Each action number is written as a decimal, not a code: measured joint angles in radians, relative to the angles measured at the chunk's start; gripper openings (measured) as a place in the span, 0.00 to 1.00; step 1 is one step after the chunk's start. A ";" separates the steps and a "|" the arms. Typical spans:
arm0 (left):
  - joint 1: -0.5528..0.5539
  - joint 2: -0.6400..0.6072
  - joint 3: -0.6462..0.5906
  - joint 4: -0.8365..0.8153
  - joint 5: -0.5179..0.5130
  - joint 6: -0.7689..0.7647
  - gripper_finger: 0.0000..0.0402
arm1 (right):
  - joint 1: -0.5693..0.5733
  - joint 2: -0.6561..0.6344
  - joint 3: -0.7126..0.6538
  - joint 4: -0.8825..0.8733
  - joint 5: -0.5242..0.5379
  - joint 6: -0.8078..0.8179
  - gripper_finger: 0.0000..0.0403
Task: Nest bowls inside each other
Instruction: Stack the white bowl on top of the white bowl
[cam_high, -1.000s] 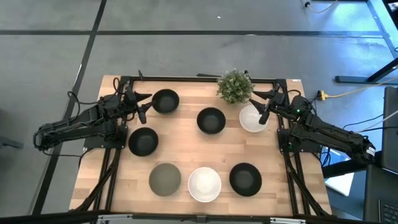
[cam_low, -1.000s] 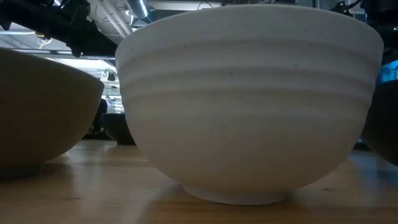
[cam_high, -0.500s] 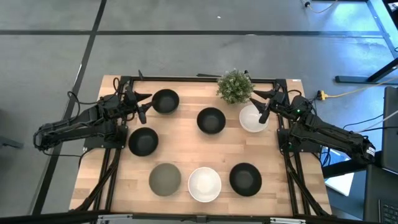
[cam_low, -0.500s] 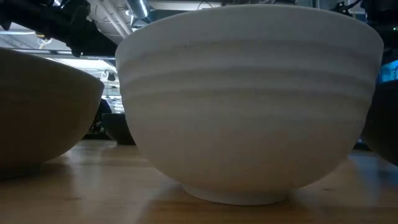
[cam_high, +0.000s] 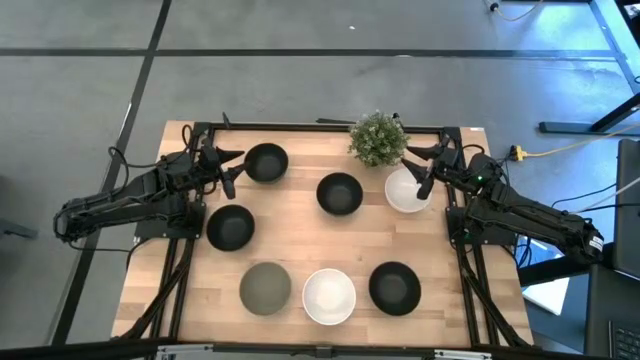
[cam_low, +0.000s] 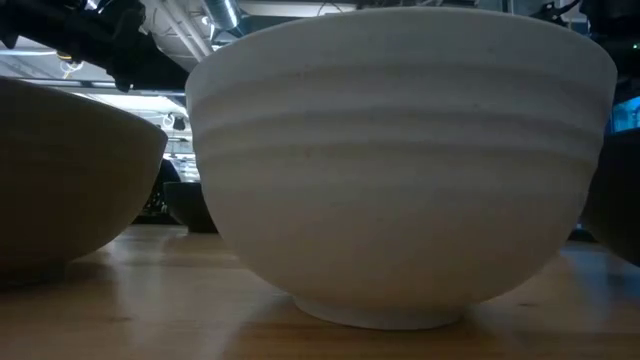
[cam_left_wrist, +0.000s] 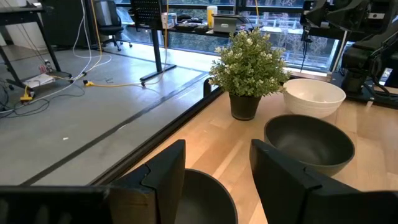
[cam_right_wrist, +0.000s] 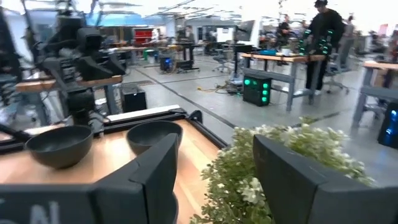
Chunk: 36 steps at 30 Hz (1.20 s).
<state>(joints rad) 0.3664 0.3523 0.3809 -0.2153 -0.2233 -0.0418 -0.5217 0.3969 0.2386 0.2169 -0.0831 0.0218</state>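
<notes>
Seven bowls stand on their bases on the wooden table. In the high view, black bowls sit at far left (cam_high: 265, 162), centre (cam_high: 339, 193), left (cam_high: 230, 227) and near right (cam_high: 394, 287). White bowls sit at far right (cam_high: 407, 189) and near centre (cam_high: 329, 296). The grey-olive bowl (cam_high: 265, 288) is near left. My left gripper (cam_high: 232, 172) hovers open just left of the far-left black bowl (cam_left_wrist: 208, 199). My right gripper (cam_high: 424, 170) hovers open at the right rim of the far white bowl. The low view is filled by the near white bowl (cam_low: 400, 170).
A small green potted plant (cam_high: 378, 138) stands at the far edge between the centre black bowl and the far white bowl, close to my right gripper (cam_right_wrist: 214, 180). Dark frame rails run along the table's left, right and far edges. Bare wood shows between the two rows of bowls.
</notes>
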 joint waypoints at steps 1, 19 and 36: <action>0.000 0.000 0.000 0.000 0.000 0.000 0.43 | 0.000 0.000 0.000 0.000 -0.013 -0.009 0.52; 0.000 0.000 0.000 0.000 0.000 0.000 0.43 | 0.000 0.002 0.033 -0.292 -0.094 0.112 0.61; 0.000 0.000 0.000 0.000 0.000 0.000 0.43 | 0.000 0.134 0.541 -1.077 0.013 0.051 0.62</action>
<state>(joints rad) 0.3663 0.3522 0.3809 -0.2154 -0.2234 -0.0417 -0.5217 0.5307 0.7800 -0.8600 -0.0702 0.0723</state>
